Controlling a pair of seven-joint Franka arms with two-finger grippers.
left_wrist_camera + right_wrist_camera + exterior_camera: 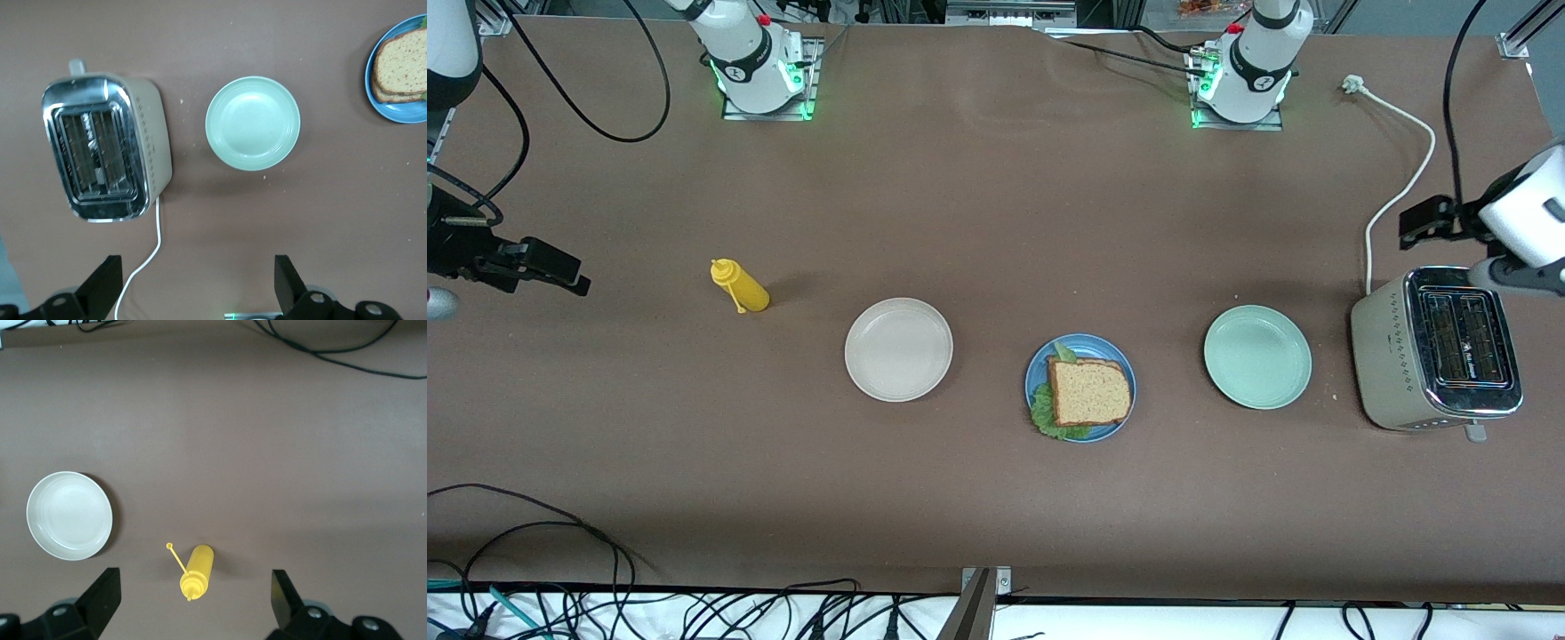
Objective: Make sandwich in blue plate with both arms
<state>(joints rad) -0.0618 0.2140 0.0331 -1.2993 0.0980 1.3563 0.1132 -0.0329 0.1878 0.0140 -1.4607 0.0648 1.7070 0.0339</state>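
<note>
**Table inventory: sandwich assembled on the blue plate, both pincers spread and empty**

Nearest the front camera we list the blue plate (1121,364), standing on the brown table (996,498) about midway between its two ends. On it lies the sandwich (1089,392): a speckled brown slice on top, a second slice visible beneath it in the left wrist view, and ruffled green lettuce (1047,418) showing at the edges.

Next, slightly farther from the camera, we list two bare plates flanking the blue one. The off-white plate (898,349) stands toward the right arm's end; the mint-green plate (1257,356) stands toward the left arm's end. Neither touches the blue plate.

Toward the left arm's end, beside the mint-green plate, we list a chrome-topped toaster (1436,351) with two slots, its white cord (1403,182) running up the table to a plug.

Farther still, toward the right arm's end, a yellow squeeze bottle (740,285) stands upright, well apart from the off-white plate.

The left pincer (1427,222) hangs above the table by the toaster, fingers (101,283) spread wide, holding nothing. The right pincer (538,265) hangs over the table's right-arm end, fingers (103,595) likewise spread, holding nothing.
</note>
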